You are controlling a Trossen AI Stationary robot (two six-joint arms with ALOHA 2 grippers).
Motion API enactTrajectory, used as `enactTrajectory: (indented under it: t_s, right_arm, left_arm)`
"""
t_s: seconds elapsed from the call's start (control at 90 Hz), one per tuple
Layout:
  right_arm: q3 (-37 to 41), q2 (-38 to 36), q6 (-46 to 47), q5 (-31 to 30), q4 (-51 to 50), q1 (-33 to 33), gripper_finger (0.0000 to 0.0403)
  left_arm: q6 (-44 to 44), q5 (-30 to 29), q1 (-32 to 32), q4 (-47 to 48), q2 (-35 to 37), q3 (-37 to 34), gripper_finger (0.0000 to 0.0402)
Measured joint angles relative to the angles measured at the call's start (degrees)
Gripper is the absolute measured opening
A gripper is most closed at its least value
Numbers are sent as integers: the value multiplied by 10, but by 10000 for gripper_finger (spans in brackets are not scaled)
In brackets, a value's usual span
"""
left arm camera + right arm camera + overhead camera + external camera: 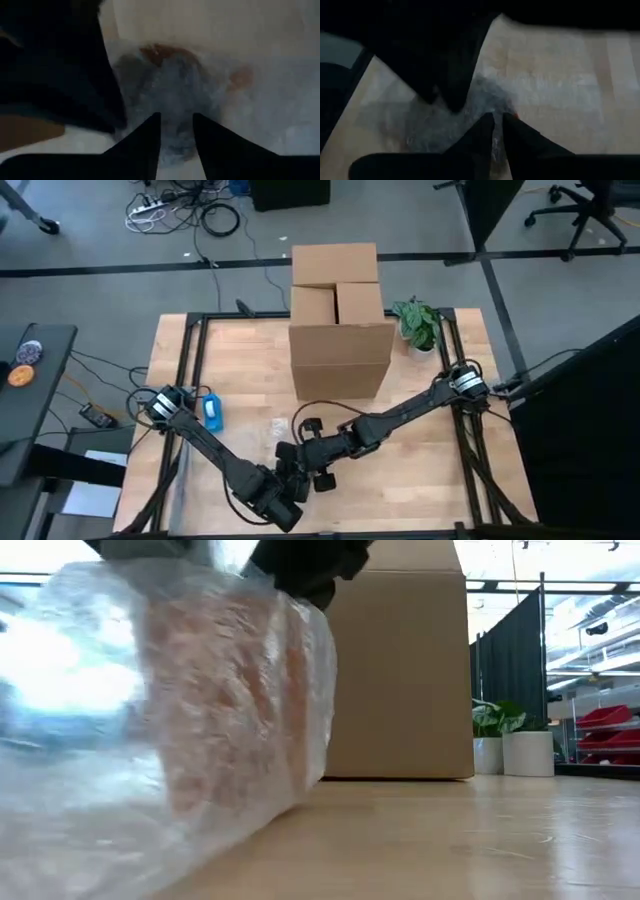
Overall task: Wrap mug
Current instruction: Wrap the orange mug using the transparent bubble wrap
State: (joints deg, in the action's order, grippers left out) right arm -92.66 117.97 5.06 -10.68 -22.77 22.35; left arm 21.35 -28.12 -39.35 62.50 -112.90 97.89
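left claw: the left gripper [176,131] is sitting at the table's front edge, fingers narrowed to a slim gap over clear wrap; whether they are actually pinching film, cannot tell.
right claw: the right gripper [498,131] is meeting it from the opposite side, fingers nearly closed with film showing in the gap, looks like a pinch.
mug: the orange-brown mug [225,700] is sitting inside the clear crinkled plastic bubble wrap [90,790], front-centre of the table, both claws on it.
step: judging by this, they are pulling the sheet round the mug. Best to be keeping one pinch anchored while the other draws film snug across, low and slow so the mug is not tipping.
wrap: thin, translucent, wrinkly, slack; likely slipping out of a light grip.
mug feel: rigid, rounded, probably smooth.
table: light wooden tabletop [240,370], flat, fine-grained.
behind: large brown cardboard box [338,320], flaps open, matte, square-edged.
beside box: small green potted plant [418,325].
left side: small blue object [212,413], too small to identify.
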Motion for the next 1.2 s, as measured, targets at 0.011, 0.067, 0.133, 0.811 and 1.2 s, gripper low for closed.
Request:
enactTrajectory:
  t_s: [0.011, 0.067, 0.133, 0.811, 1.2]
  right_arm:
    - [0, 0, 0, 0, 0, 0, 21]
    - [0, 1, 0, 1, -1, 0, 21]
    - [4, 5, -3, 12, -27, 1, 21]
    - [-25, 1, -24, 27, -69, 3, 20]
    - [5, 0, 29, 78, -153, -6, 20]
  left_arm:
    - [1, 2, 0, 5, 1, 2, 99]
    - [13, 7, -4, 30, 5, 5, 99]
    - [51, -11, -10, 68, 24, 9, 99]
    - [180, -113, -62, -388, 56, -283, 99]
    - [45, -109, 19, -734, 57, -440, 99]
